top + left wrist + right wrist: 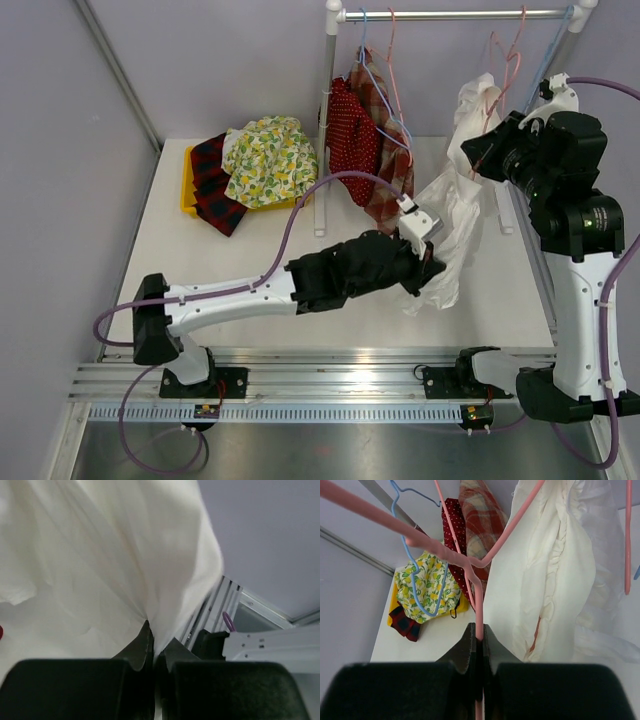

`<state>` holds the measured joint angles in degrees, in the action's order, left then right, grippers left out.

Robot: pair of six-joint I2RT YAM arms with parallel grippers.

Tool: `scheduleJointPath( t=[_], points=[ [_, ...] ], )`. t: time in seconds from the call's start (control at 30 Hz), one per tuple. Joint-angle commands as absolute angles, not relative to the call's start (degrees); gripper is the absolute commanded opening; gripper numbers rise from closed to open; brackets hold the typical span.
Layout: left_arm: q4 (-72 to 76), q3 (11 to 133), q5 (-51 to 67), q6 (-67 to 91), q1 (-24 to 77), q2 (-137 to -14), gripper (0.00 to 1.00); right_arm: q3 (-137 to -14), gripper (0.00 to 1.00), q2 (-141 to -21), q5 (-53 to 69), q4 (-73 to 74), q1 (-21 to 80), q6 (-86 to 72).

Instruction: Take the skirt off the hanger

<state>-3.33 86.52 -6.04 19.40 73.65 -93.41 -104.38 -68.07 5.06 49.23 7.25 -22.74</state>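
The left gripper [154, 649] is pressed together on a thin fold low in the white skirt [555, 580]. The right gripper [478, 639] is pinched shut on the slim stem of the pink hanger [478, 600]. The skirt hangs from that hanger below the right end of the rail [450, 15], with its lower part drawn out towards the left arm.

The main risk is the shallow hold: only a narrow pleat sits between the left fingers, and a firm pull could slide it free. If the gathered waistband catches on a hanger shoulder, the pull would instead drag the hanger, twisting it in the right fingers or swinging it into the blue hanger [420, 587] beside it. (How the skirt is fixed to the hanger is hidden by its own folds.)

The skirt looks like light, matte white woven cloth that falls in soft, long creases, with a ruched band running down it. The hanger is a smooth, thin rod bent into sharp angles. Both pairs of fingers are blunt, matte black wedges.
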Motion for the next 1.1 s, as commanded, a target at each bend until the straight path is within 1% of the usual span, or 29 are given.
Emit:
scheduleJointPath(
  t=[0.0,0.07,0.1,0.17,0.2,0.27,0.4,0.57,0.7,0.87,0.9,1.0,1.07],
  points=[
    [-1.9,83.3,-11.9,15.7,80.8,-86.1,0.00,-107.6,0.00,-68.1,3.0,44.5,7.6,-20.9],
    [-3.1,80.2,-18.1,14.4,84.8,-84.2,0.00,-108.5,0.00,-69.0,1.2,44.5,7.6,-20.0],
    [-4.0,78.9,-22.5,13.5,89.1,-82.5,0.00,-110.0,0.00,-69.4,0.4,44.5,7.6,-19.3],
    [-5.4,76.2,-27.6,13.1,93.4,-81.1,0.00,-111.8,0.00,-70.6,-1.5,44.8,7.7,-18.5],
    [-7.6,74.2,-32.1,13.6,97.5,-80.2,0.00,-113.6,0.00,-71.0,-2.5,45.2,7.6,-18.3],
    [-10.3,72.2,-36.5,16.4,101.1,-79.5,0.00,-115.7,0.00,-72.1,-3.2,45.6,7.6,-17.8],
    [-17.4,68.9,-43.7,21.9,108.3,-78.4,0.00,-116.0,0.00,-72.4,-5.4,44.6,7.6,-18.1],
    [-20.7,67.9,-46.7,27.2,111.2,-79.2,0.00,-115.1,0.00,-72.9,-7.6,43.9,7.6,-18.5],
    [-20.4,68.0,-47.8,27.2,111.3,-80.9,0.00,-115.4,0.00,-73.0,-6.7,44.4,7.7,-18.9],
    [-17.1,67.9,-48.7,24.0,110.0,-82.0,0.00,-116.5,0.00,-72.8,-6.6,47.3,7.6,-18.5],
    [-16.7,68.0,-47.5,23.3,107.9,-82.2,0.00,-116.5,0.00,-72.6,-6.5,47.7,7.6,-18.5],
    [-10.9,66.3,-46.2,17.5,106.6,-81.4,0.00,-115.5,0.00,-71.0,-8.8,48.3,7.6,-16.8],
    [-8.9,65.6,-44.7,16.4,104.8,-80.9,0.00,-116.9,0.00,-71.3,-9.8,50.2,7.6,-16.2]
  ],
)
